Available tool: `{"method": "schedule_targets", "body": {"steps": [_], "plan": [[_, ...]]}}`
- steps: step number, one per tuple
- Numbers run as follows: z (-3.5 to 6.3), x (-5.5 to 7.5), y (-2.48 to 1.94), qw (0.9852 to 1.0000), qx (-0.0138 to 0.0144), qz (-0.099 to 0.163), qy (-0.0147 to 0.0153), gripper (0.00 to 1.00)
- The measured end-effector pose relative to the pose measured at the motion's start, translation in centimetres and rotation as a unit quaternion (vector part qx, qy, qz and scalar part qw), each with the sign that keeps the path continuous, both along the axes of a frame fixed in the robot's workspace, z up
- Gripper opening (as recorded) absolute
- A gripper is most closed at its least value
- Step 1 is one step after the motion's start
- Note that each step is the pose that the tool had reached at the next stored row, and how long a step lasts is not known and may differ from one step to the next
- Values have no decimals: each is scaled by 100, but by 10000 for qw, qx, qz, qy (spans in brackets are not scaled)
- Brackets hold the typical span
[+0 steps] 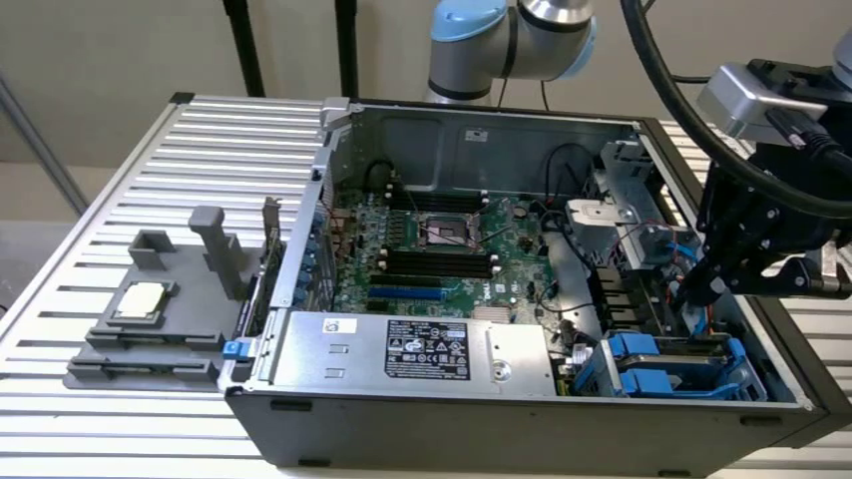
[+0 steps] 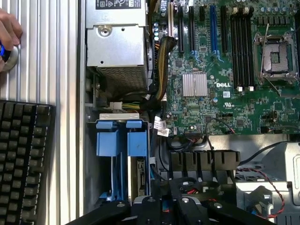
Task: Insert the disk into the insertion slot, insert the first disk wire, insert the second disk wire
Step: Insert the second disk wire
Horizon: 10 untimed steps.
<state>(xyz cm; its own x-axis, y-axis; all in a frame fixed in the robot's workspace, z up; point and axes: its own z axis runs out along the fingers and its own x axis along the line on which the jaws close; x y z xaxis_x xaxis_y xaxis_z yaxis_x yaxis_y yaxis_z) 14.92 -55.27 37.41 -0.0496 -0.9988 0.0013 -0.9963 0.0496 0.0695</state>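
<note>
Inside open computer case (image 1: 533, 249), gripper (image 1: 701, 289) hovering over insertion slot (image 1: 679, 367) (blue clip tabs, grey plastic bay); finger spread narrow. Disk (image 2: 138, 174) apparently sitting in slot already. Wire step seemingly in hand, calling for fine alignment. Ribbed metal counter (image 1: 120, 170) underneath.

- My gripper (image 1: 692, 291) dips behind cables, but its fingers show in the wrist view.
- A hand (image 2: 7, 40) and the keyboard (image 2: 23, 159) are cut off at the wrist view's edge.
</note>
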Motion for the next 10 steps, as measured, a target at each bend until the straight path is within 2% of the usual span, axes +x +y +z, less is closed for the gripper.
{"method": "schedule_targets", "body": {"steps": [3, 4, 5, 6, 9, 10], "plan": [[0, -48, -74, 10000, 15, 0, -1, 16], [0, -60, -98, 10000, 27, -1, -2, 16], [0, -70, -123, 10000, 52, 0, -3, 16], [-1, -76, -145, 10000, 87, 0, -5, 16], [-15, -87, -210, 9997, 228, 0, -27, 16], [-22, -90, -236, 9996, 266, 0, -35, 16]]}}
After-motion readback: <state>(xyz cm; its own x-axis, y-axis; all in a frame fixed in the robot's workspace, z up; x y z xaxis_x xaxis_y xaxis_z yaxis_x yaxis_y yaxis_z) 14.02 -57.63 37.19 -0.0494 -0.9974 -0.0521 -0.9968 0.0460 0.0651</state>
